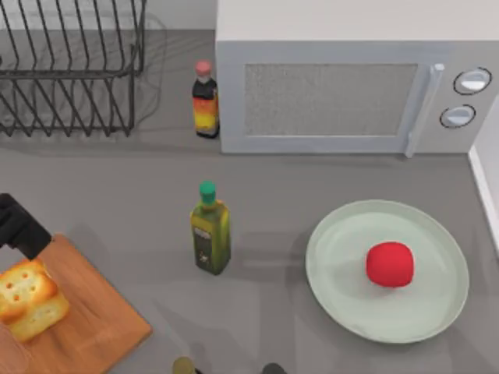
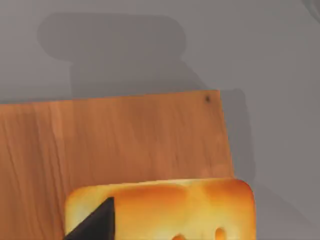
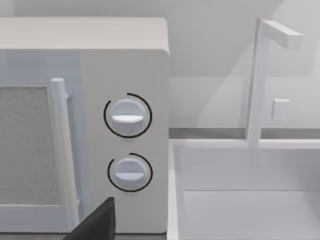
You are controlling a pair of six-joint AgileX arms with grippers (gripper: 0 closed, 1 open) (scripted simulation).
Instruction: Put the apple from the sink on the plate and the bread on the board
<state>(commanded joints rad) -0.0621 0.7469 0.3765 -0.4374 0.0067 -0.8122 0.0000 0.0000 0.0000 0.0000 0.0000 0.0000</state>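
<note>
Apple (image 1: pixel 389 264) on plate (image 1: pixel 337 287), table's right near side. Bread (image 1: pixel 30 299) on board (image 1: pixel 93 327), near left corner. Oil bottle (image 1: pixel 210 229) between board and plate. Microwave (image 1: pixel 343 93) far right, sauce bottle (image 1: pixel 205 100) just left of it, dish rack (image 1: pixel 70 66) far left.

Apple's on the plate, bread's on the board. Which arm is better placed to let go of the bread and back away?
Left. The left gripper sits at the bread on the board; the right wrist camera faces the microwave.
</note>
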